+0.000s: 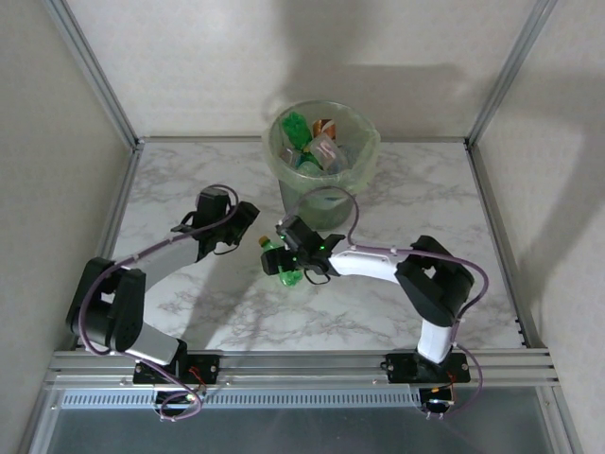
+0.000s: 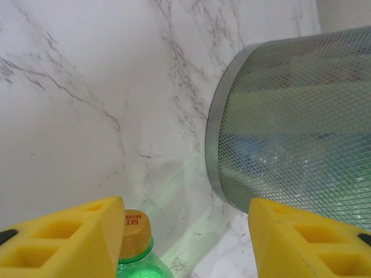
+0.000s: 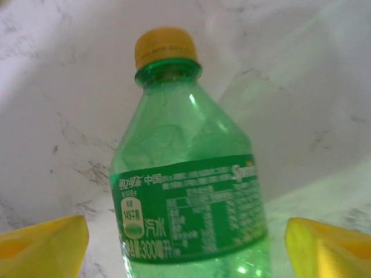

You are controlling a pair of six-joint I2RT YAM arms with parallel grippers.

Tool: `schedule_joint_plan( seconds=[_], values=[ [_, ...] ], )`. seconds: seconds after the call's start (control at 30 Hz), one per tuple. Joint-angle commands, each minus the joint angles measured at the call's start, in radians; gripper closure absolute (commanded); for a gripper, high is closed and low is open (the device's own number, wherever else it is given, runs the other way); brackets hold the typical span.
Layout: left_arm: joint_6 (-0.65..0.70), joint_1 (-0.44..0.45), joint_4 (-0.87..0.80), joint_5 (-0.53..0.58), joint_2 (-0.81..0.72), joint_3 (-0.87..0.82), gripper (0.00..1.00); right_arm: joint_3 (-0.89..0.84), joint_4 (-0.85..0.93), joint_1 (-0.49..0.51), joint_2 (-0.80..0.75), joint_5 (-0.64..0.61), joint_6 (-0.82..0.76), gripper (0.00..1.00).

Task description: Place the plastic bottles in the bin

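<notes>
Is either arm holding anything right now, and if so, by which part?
Nothing is gripped. The right gripper is open astride the green bottle at its labelled body, gaps showing on both sides. The left gripper is open and empty.

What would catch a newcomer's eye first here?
A green bottle with a yellow cap sits between the right arm's yellow fingers at mid-table. Behind it stands the bin, heaped with discarded bottles.

Marbled table [image 1: 425,189], pale walls [image 1: 57,142], seemingly aluminium rail [image 1: 302,364]
</notes>
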State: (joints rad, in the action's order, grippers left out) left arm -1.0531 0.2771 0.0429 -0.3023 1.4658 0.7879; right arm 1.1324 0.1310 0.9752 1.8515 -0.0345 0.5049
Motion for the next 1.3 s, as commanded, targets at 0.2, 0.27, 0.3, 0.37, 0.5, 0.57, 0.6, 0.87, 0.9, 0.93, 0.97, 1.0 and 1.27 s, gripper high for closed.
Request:
schedule_joint_plan(
  seconds=[0.2,0.27,0.3,0.37,0.5,0.57,0.6,0.87,0.9,0.93,0.97,1.0,1.27],
  values=[
    [0.070,-0.027,-0.093,0.062,-0.097,-0.020,0.42,0.101,0.110,0.039,0.091,-0.086,-0.012,0.33],
    [0.079,-0.026,-0.104,0.076,-0.109,-0.021,0.42,0.099,0.124,0.043,0.082,-0.099,-0.012,0.38],
    [0.083,-0.026,-0.110,0.082,-0.113,-0.020,0.42,0.095,0.129,0.046,0.072,-0.104,-0.015,0.40],
    [0.090,-0.027,-0.119,0.084,-0.118,-0.017,0.42,0.082,0.135,0.054,0.044,-0.114,-0.020,0.42],
    [0.098,-0.026,-0.135,0.093,-0.140,-0.001,0.42,0.055,0.162,0.077,-0.039,-0.129,-0.022,0.44],
    [0.107,-0.026,-0.148,0.105,-0.153,0.011,0.42,0.044,0.178,0.094,-0.095,-0.135,-0.026,0.44],
    [0.114,-0.027,-0.157,0.114,-0.158,0.021,0.41,0.043,0.192,0.106,-0.127,-0.143,-0.028,0.44],
    [0.130,-0.015,-0.209,0.140,-0.185,0.129,0.42,0.120,0.343,0.132,-0.374,-0.232,0.005,0.46],
    [0.133,-0.010,-0.214,0.146,-0.188,0.149,0.42,0.145,0.363,0.132,-0.400,-0.247,0.005,0.46],
    [0.136,-0.005,-0.217,0.150,-0.189,0.165,0.41,0.169,0.383,0.131,-0.419,-0.265,0.002,0.46],
    [0.140,0.001,-0.217,0.155,-0.189,0.184,0.41,0.203,0.414,0.132,-0.438,-0.291,-0.004,0.46],
    [0.141,0.006,-0.218,0.157,-0.187,0.199,0.41,0.242,0.448,0.128,-0.454,-0.326,-0.008,0.46],
    [0.168,0.061,-0.245,0.163,-0.171,0.312,0.40,0.558,0.562,-0.033,-0.543,-0.410,-0.081,0.46]
  ],
)
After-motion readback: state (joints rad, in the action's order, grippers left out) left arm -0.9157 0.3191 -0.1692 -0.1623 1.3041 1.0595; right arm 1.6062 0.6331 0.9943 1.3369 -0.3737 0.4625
